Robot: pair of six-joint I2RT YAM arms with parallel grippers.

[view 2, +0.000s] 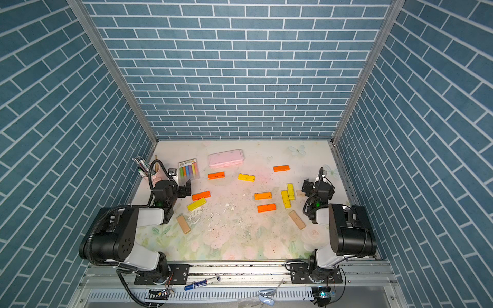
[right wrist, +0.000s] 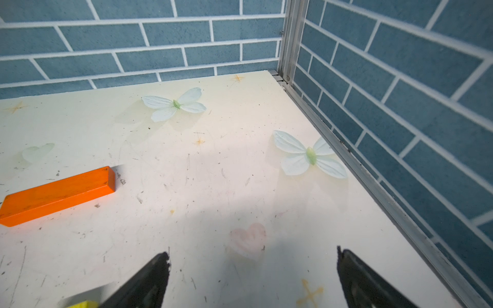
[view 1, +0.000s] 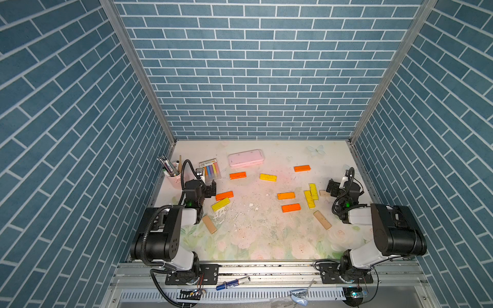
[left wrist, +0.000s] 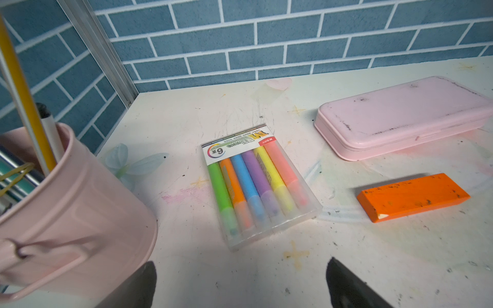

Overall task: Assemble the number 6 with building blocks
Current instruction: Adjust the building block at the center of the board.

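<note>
Across the worktop, in both top views, the building blocks lie flat & scattered: orange, yellow, tan bars, mostly apart, w/ a yellow pair touching side by side near the right arm. Only the top views give that whole spread. Left wrist cam catches just the left orange block, lying near the pink case, plus the clear marker pack & pink pen cup; pack label legible and cup handle seen only there. Same cam: left end effector fingers spread wide over bare worktop. Right wrist cam gets the far orange block, a yellow block corner at frame edge, butterfly prints. Its right end effector is likewise spread, gripping nothing.
</note>
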